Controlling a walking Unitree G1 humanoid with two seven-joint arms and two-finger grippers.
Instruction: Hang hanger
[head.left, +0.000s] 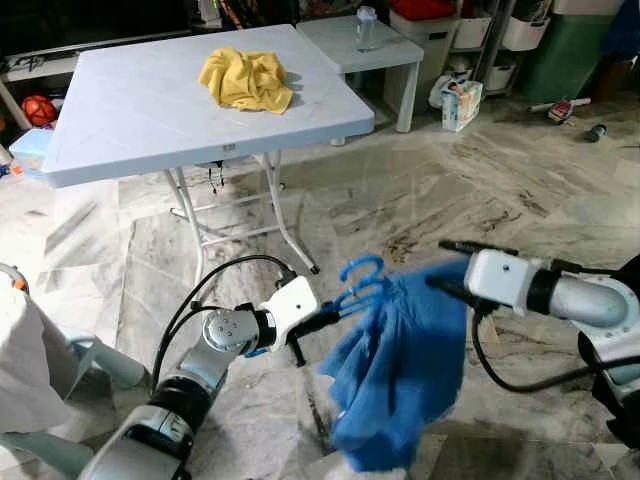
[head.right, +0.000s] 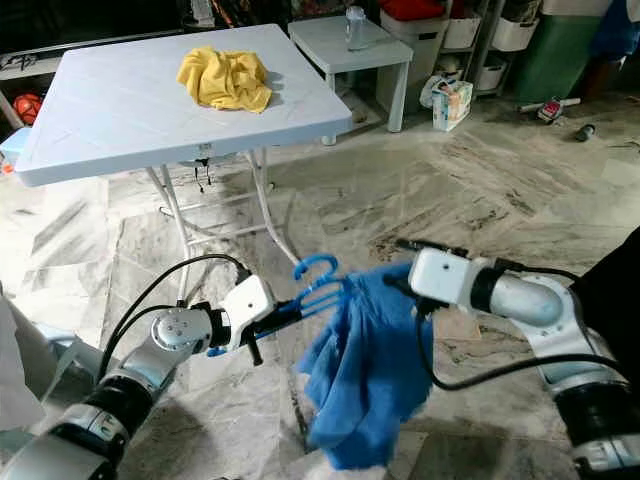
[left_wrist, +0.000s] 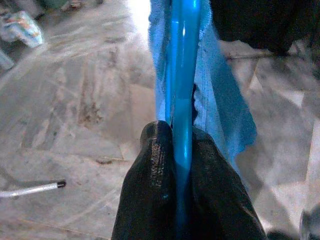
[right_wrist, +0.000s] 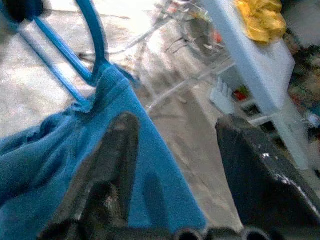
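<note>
**Operator:** State the risk conditions at this point.

**Technician:** The left gripper (head.left: 330, 318) is clamped on a bar of the blue hanger (head.left: 362, 283); in the left wrist view both black fingers (left_wrist: 152, 175) press against the bar with no gap. The hanger is held in the air over the marble floor (head.left: 450, 170), between the two arms, with a blue garment (head.left: 400, 370) draped from it. The right gripper (right_wrist: 175, 165) has its fingers spread apart, one finger lying against the cloth near the collar, gripping nothing.

**Operator:** Likely failure modes?

**Technician:** Three, by judgement. First, the garment hangs bunched and mostly to one side, so it could slide off the hanger if the hanger tilts further. Second, the left gripper holds a thin, smooth bar, so the hanger could rotate in the grip under the uneven load. Third, the right finger touching the cloth could drag the garment off when that arm retracts. No rail or hook for hanging can be identified in these views, so the hanger would have to be carried while walking, which adds swing.

**Operator:** Any readable markings?

**Technician:** None legible. A printed carton (head.left: 462, 104) stands on the floor beside the small white table (head.left: 355, 52); its print is too small to read. The folding table (head.left: 140, 100) carries a yellow cloth (head.left: 246, 79) and shows a small label on its front edge, also too small to read.
</note>
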